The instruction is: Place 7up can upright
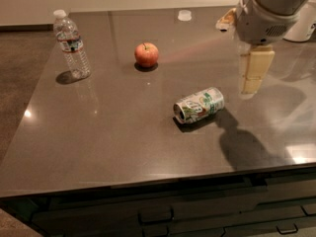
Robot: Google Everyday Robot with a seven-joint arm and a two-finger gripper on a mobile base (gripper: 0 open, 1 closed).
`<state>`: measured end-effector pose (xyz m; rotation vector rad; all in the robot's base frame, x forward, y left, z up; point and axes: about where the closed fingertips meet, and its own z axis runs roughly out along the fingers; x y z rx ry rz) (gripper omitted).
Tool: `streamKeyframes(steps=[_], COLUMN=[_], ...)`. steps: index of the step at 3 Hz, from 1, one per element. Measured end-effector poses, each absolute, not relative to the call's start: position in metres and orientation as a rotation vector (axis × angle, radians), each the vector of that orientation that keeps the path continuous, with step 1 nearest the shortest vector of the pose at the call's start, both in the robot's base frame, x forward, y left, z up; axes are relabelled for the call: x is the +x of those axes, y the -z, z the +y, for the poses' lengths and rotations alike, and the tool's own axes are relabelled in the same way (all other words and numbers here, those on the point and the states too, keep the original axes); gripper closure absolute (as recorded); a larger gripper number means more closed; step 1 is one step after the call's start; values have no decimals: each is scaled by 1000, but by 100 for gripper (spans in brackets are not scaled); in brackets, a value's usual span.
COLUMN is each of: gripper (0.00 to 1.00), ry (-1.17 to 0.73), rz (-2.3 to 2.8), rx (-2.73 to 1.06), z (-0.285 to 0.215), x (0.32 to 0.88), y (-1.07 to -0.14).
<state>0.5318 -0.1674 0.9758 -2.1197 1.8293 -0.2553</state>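
The 7up can (199, 105) lies on its side on the dark table (108, 132), right of the middle, with its silver top turned to the front left. It is white-silver with green and red markings. My gripper (251, 85) hangs down from the grey arm at the upper right. It is above the table, to the right of the can and a little behind it, and it does not touch the can. It holds nothing. Its shadow falls on the table to the front right of the can.
A red apple (146, 55) sits behind the can to the left. A clear plastic water bottle (71, 46) stands at the far left. A small white cap (184, 15) lies at the back edge. A white object (307, 22) is at the far right. Drawers (163, 214) run below the front edge.
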Motion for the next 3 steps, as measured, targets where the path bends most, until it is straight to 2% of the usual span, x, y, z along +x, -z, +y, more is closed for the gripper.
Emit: streamKeyframes(steps=[3], gripper=[0], ry=[93], rz=[1662], rx=[-2425], z=[-143], x=[520], y=[-913])
